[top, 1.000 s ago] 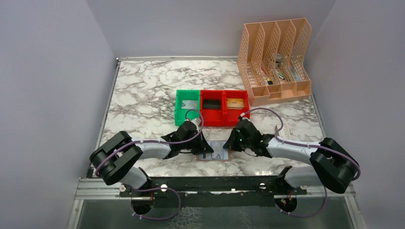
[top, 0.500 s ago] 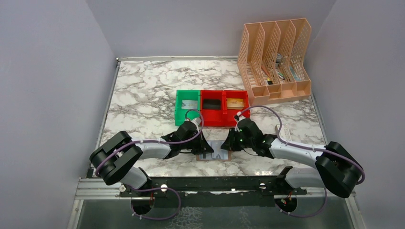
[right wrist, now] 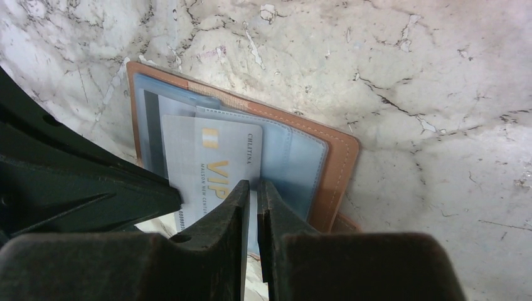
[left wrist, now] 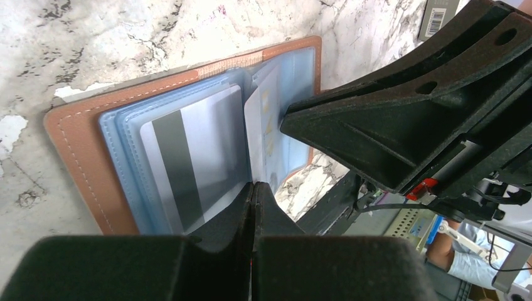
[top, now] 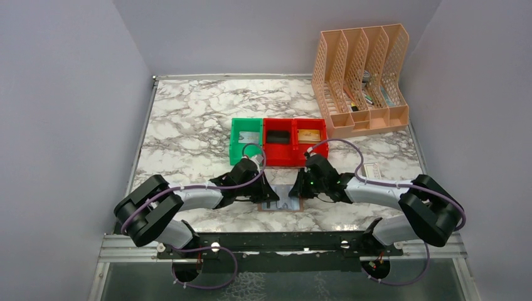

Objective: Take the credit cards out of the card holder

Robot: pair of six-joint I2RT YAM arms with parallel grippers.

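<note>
Brown leather-like card holder (right wrist: pixel 342 166) lies open on the marble table (top: pixel 188 119), our pressed-together left end effector (left wrist: pixel 254 188) at the free edge of one silver VIP card (right wrist: pixel 207 160) half out, our right end effector pressing on the holder; a grey striped card (left wrist: pixel 188 163) waits inside.

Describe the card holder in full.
The card holder is a brown leather-like bifold with stitched edges, lying open and flat on the marble table. Its light blue pockets hold a silver-grey card. The shut left gripper is at a VIP card's edge in the middle; the right gripper presses on the holder's other side.
</note>
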